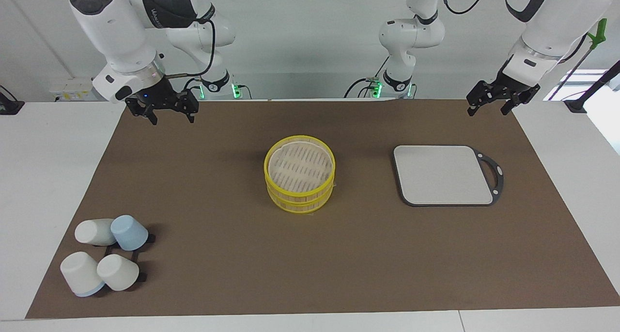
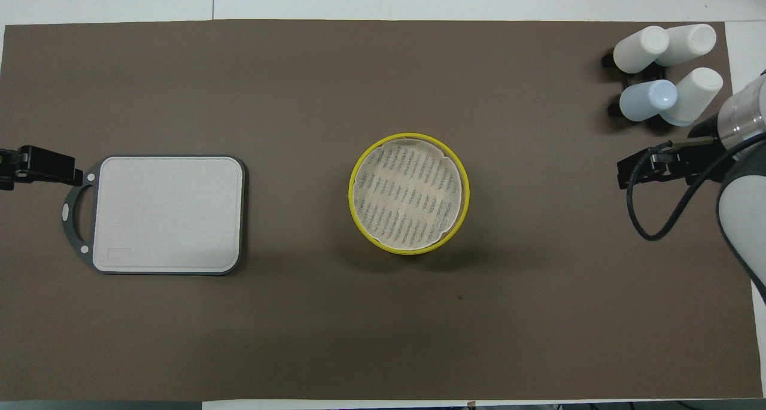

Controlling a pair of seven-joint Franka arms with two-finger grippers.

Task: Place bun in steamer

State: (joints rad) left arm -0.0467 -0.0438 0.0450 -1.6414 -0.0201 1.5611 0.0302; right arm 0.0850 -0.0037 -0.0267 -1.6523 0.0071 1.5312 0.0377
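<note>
The right end effector (image 1: 167,110) hangs over the brown mat (image 1: 310,274) at the right arm's end of the surface (image 1: 48,177), fingers spread and holding nothing; the left end effector (image 1: 501,102) hangs likewise over the mat's edge at the left arm's end, its fingers parted and empty too. The left arm appears to be waiting while the right arm moves. The grey board (image 1: 441,174) lies bare just inward of the left end effector, its black handle toward that arm's end of the surface. Between the two end effectors, roughly level with both, the steamer (image 1: 300,173) sits mid-mat, two yellow-rimmed tiers stacked with the pale slatted lid closed on top. Farthest out, well apart from the right end effector toward the mat's outer corner, four white and blue cups (image 1: 104,254) cluster on a small black rack (image 1: 140,260). The bun cannot be found in either view: nothing pale and small lies on the mat, on the board, or on the steamer lid. It may be inside the closed steamer, which would mean the placing is done, or it may not be on the surface; I cannot tell which. If it is yet to be placed, the next move calls for locating it and lifting the lid before anything can go in
</note>
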